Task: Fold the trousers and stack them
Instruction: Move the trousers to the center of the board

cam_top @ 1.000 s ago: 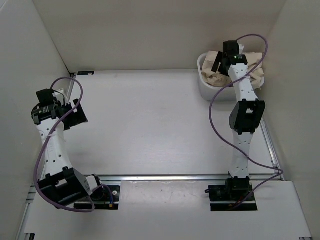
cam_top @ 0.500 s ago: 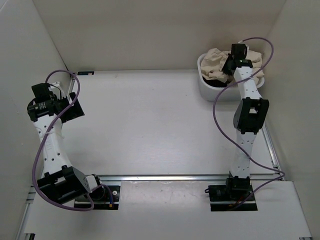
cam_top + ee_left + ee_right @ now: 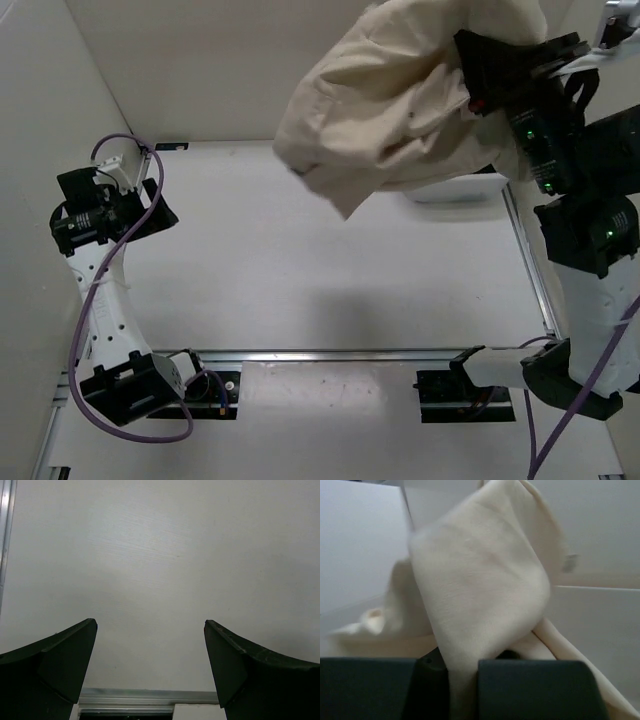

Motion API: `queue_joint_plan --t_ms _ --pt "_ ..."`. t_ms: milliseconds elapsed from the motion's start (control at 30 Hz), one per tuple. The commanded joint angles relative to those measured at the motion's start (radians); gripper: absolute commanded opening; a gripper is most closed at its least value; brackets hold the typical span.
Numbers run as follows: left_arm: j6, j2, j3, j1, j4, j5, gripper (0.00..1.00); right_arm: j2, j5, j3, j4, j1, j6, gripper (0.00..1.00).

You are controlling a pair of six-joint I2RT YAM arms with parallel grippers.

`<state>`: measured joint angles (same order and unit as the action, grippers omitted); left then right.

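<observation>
Top external view: the trousers (image 3: 390, 100) hang as one bunched, cream-tan bundle, high off the table (image 3: 300, 290) and close under the camera, so they look large. The cloth is soft and creased, with heavy folds. A pointed lower corner droops out to the left of your right gripper (image 3: 480, 75). You cannot make out separate legs or the waist. The bundle's right side is gathered into that gripper. Below the gripper, a strip of a white bin (image 3: 460, 188) shows under the cloth.

In the right wrist view a smooth folded flap of the trousers (image 3: 480, 590) rises from between the dark fingers (image 3: 530, 685), with more cloth spilling to either side. Your right gripper (image 3: 462, 672) is clamped on a narrow tuck of that cloth, pressed from both sides.

Your left gripper (image 3: 150, 215) is well apart from the trousers, far to the left over the table. In the left wrist view its fingers (image 3: 55, 665) are spread wide with nothing between them, over bare table, with a metal rail (image 3: 130, 696) along the bottom edge.
</observation>
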<state>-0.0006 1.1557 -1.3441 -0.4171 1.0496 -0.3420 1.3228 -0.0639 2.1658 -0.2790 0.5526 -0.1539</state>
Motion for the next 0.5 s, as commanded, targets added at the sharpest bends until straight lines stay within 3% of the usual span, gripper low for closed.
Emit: queue_joint_plan --t_ms 0,167,300,367,400,433,467 --pt "0.001 0.004 -0.084 0.003 -0.02 -0.057 1.0 0.124 -0.083 -0.158 -0.067 0.048 -0.054 0.0" --pt "0.001 -0.01 -0.105 0.003 -0.02 -0.011 1.0 0.338 -0.102 -0.14 -0.344 0.076 -0.092 0.0" --pt "0.001 -0.05 -0.083 0.003 -0.02 0.008 1.0 0.521 0.177 -0.045 -0.461 0.121 -0.001 0.02" --pt "0.001 -0.073 -0.072 0.003 -0.02 0.008 1.0 0.646 0.29 0.069 -0.55 0.161 0.161 0.29" --pt "0.001 -0.073 -0.072 0.003 -0.02 0.008 1.0 0.685 0.291 0.109 -0.651 0.203 0.209 0.49" --pt "0.001 -0.073 -0.06 0.003 -0.02 0.008 1.0 0.726 0.276 0.132 -0.679 0.219 0.252 0.77" --pt "0.001 -0.073 -0.059 0.003 -0.02 -0.005 1.0 0.727 0.247 0.083 -0.68 0.23 0.269 0.81"
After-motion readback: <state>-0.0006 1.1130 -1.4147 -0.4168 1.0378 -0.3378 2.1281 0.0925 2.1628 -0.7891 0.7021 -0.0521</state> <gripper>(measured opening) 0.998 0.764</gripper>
